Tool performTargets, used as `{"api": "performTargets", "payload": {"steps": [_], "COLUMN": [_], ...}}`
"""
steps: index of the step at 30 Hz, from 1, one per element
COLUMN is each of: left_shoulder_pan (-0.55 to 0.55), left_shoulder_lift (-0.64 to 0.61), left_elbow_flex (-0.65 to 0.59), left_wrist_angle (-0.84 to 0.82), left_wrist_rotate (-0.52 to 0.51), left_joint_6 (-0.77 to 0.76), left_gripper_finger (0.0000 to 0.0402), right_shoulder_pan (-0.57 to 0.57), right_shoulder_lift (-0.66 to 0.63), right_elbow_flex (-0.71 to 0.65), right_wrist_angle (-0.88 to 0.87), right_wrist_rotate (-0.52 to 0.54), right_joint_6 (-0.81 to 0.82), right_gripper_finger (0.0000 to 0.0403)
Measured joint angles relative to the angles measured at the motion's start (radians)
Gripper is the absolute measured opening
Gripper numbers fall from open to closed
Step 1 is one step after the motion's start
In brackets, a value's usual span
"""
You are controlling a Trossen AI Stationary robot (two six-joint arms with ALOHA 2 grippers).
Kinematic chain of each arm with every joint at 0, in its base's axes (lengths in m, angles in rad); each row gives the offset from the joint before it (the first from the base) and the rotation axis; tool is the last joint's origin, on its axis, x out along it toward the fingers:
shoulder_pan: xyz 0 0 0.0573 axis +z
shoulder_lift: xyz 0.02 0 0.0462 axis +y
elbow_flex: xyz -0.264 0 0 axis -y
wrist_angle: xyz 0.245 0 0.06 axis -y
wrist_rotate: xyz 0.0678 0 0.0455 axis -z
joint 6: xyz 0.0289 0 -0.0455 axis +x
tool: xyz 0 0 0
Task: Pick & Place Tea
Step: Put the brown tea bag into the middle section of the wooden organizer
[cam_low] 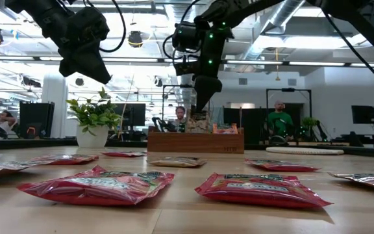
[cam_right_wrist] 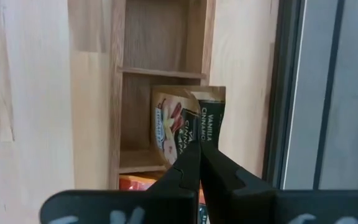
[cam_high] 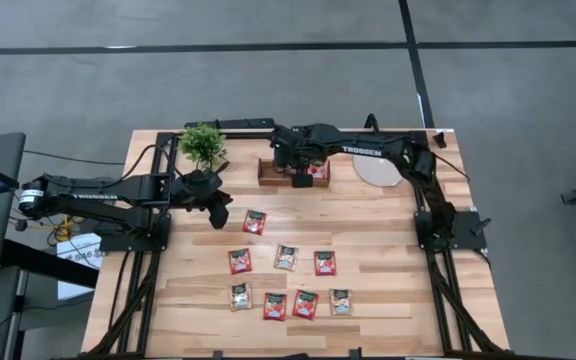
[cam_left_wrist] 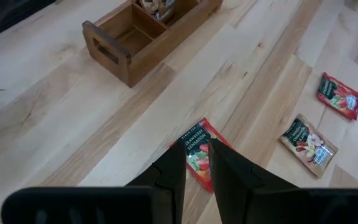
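Several tea sachets lie flat on the wooden table, most red (cam_high: pixel 255 222), some beige (cam_high: pixel 286 257). My right gripper (cam_high: pixel 301 178) hangs over the wooden box (cam_high: pixel 265 172) at the table's far side, shut on a beige sachet (cam_right_wrist: pixel 211 118). Another beige sachet (cam_right_wrist: pixel 168 132) stands in the compartment below it, and a red one (cam_right_wrist: pixel 143 182) sits in the neighbouring compartment. My left gripper (cam_high: pixel 220 215) hovers at the left, above a red sachet (cam_left_wrist: pixel 199 158). Its fingers stand a little apart with nothing between them. My right gripper pinches the beige sachet between its two fingers at one end (cam_right_wrist: pixel 202 144). The fingers come steeply from above, pointing down into the box. The sachet hangs below them over the box's compartment; I cannot tell whether its lower end touches anything.
A small potted plant (cam_high: pixel 203 146) stands at the far left, close to the left arm. A round pale disc (cam_high: pixel 378 173) lies right of the box. The near half of the table holds two rows of sachets (cam_high: pixel 305 303). In the low view, people show in the room behind.
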Motion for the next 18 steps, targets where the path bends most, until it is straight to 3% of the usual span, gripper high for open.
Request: {"api": "performTargets", "payload": {"steps": [18], "left_shoulder_pan": [0.0], "left_shoulder_lift": [0.0], "left_elbow_flex": [0.0], "left_wrist_angle": [-0.001], "left_wrist_rotate": [0.0], "left_joint_6": [0.0], "left_gripper_finger": [0.006], "right_shoulder_pan": [-0.009], "right_shoulder_lift": [0.019], "right_elbow_flex": [0.0], "right_wrist_angle": [-0.005], "right_wrist_rotate": [-0.008], "right_joint_6": [-0.006], "right_gripper_finger": [0.0]}}
